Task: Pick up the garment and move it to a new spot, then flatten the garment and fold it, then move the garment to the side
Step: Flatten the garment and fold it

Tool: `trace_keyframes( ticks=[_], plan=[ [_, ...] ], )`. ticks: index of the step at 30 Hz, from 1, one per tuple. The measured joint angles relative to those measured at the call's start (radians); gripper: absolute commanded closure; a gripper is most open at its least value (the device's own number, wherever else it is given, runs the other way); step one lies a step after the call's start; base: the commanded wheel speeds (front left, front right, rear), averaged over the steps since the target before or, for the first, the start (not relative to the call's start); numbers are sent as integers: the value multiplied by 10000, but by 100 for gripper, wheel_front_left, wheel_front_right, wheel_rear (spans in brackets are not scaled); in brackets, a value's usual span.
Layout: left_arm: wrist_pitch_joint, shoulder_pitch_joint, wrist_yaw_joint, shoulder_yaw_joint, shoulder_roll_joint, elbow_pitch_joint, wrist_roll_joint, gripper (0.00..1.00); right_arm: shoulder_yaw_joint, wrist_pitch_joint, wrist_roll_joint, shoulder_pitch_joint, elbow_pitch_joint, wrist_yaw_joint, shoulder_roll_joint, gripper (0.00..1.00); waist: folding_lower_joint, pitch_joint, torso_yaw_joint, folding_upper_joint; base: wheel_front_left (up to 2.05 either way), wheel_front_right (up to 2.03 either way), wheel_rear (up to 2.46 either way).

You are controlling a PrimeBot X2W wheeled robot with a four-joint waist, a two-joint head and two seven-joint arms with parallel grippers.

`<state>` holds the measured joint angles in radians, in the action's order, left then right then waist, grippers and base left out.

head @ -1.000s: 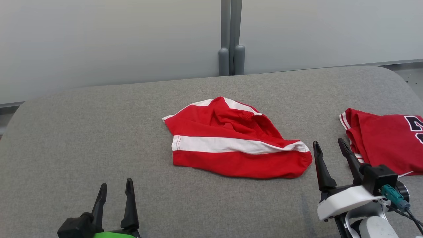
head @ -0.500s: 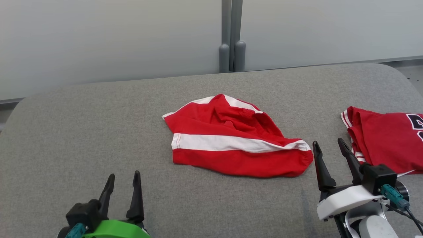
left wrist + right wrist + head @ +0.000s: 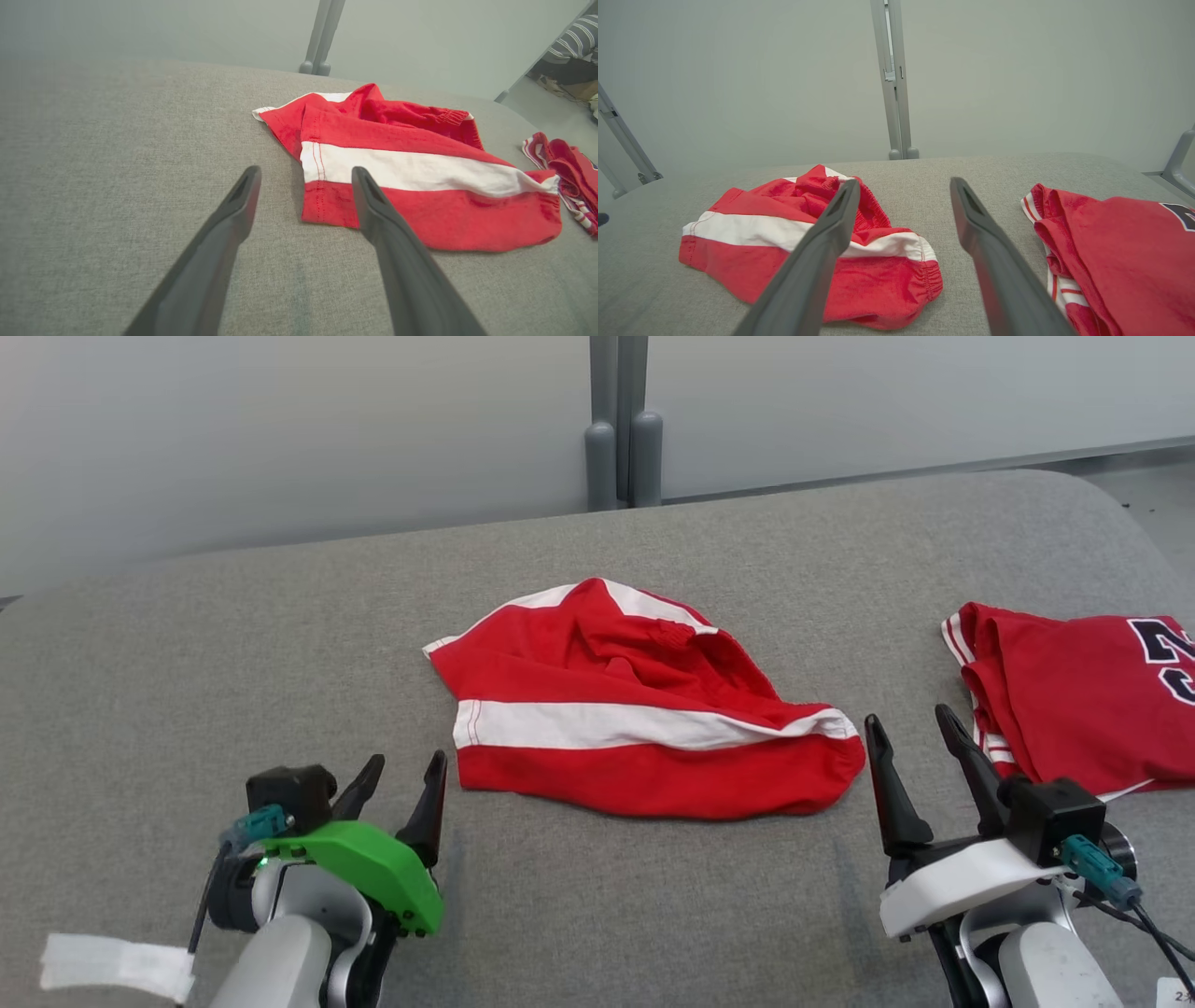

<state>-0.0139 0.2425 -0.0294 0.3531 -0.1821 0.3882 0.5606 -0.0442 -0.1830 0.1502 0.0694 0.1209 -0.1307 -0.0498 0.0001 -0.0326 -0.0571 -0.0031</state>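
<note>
Head view: both open and empty, the left tool (image 3: 407, 761) at lower left should pinch the garment's (image 3: 635, 728) near corner, the right tool (image 3: 906, 715) its gathered end.

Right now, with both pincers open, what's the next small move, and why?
Probably ease the left pincer forward onto the near-left corner of the shorts, then close: it is open, short of the cloth, and that corner lies just ahead of it.
</note>
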Motion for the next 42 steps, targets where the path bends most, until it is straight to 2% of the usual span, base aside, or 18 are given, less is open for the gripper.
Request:
trace_keyframes(
  ticks=[5,11,19,39,41,42],
  plan=[
    [784,970,-399,-153,307,1091,792,0,-61,-36,2,244,21,0,0,0,0,-403,-255,0,0,0,0],
    [1475,1872,-589,-224,420,2109,1302,0,-153,-127,71,476,127,0,0,0,0,-869,-613,0,0,0,0],
    [1586,2472,-688,-244,433,2947,1511,0,-163,-301,138,639,316,0,-2,0,0,-1262,-1003,0,0,0,0],
    [1269,2732,-890,-98,541,3250,1918,0,-314,-449,138,695,514,0,0,0,0,-1089,-1123,0,0,0,0],
    [1235,2787,-865,-115,525,3338,1925,23,-349,-449,138,698,522,0,0,0,0,-1087,-1160,0,0,0,0],
    [1181,2814,-849,-119,522,3396,1925,60,-357,-449,138,699,525,0,0,0,0,-1085,-1178,0,0,0,0]
  ],
)
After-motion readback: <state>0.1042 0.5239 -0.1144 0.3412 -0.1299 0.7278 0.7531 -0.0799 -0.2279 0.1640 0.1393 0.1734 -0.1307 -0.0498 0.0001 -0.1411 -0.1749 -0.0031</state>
